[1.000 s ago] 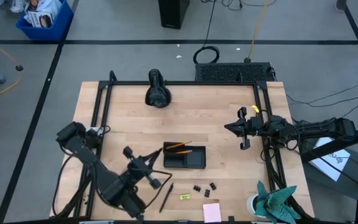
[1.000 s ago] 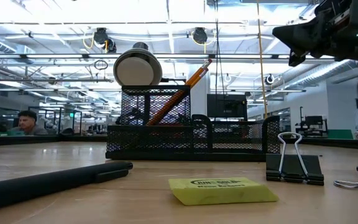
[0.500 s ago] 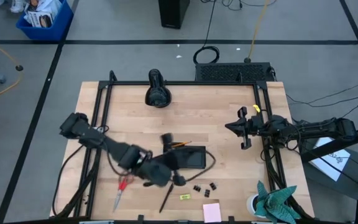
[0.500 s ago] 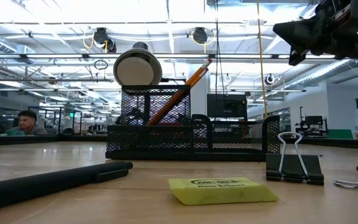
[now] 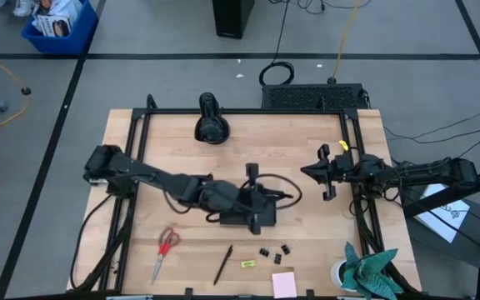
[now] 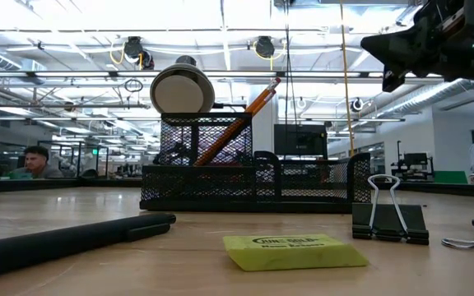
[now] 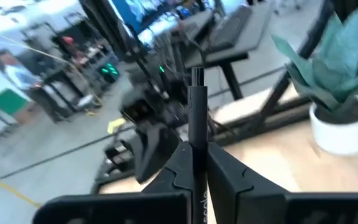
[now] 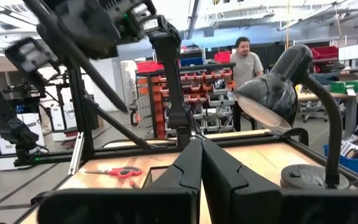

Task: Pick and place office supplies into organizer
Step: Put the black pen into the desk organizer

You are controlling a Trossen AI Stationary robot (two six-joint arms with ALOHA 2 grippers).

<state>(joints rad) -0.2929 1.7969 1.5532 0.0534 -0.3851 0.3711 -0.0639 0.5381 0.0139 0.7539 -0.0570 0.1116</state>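
Observation:
My left gripper [image 5: 253, 190] is over the black organizer [image 5: 270, 218] and is shut on a black pen [image 5: 252, 172]. It also shows in the left wrist view [image 7: 196, 158]. The organizer [image 6: 253, 182] holds an orange pencil [image 6: 249, 115] that leans on its mesh wall. On the table near the front lie red-handled scissors [image 5: 166, 248], a second black pen [image 5: 223, 264], binder clips [image 5: 274, 250], a yellow piece [image 5: 248, 263] and a pink pad [image 5: 284, 283]. My right gripper [image 5: 313, 171] is shut and empty, up over the table's right side. My left gripper pinches the black pen's shaft [image 7: 196, 134] between its two fingers. The fingers lie across the pen, and its free end [image 7: 196, 74] sticks out past them. The pen is lifted clear of the table. The fingers hide its other end.
A black device with a round head [image 5: 211, 122] stands at the far edge. A teal plant in a white pot [image 5: 363, 268] sits at the near right corner. A black frame rail [image 5: 136, 158] runs along the left side. People show in the room behind the table.
My left gripper has swung from the table's near left toward the right and far side, over the organizer, carrying the black pen. The scissors, covered by the arm before, now show on the table.

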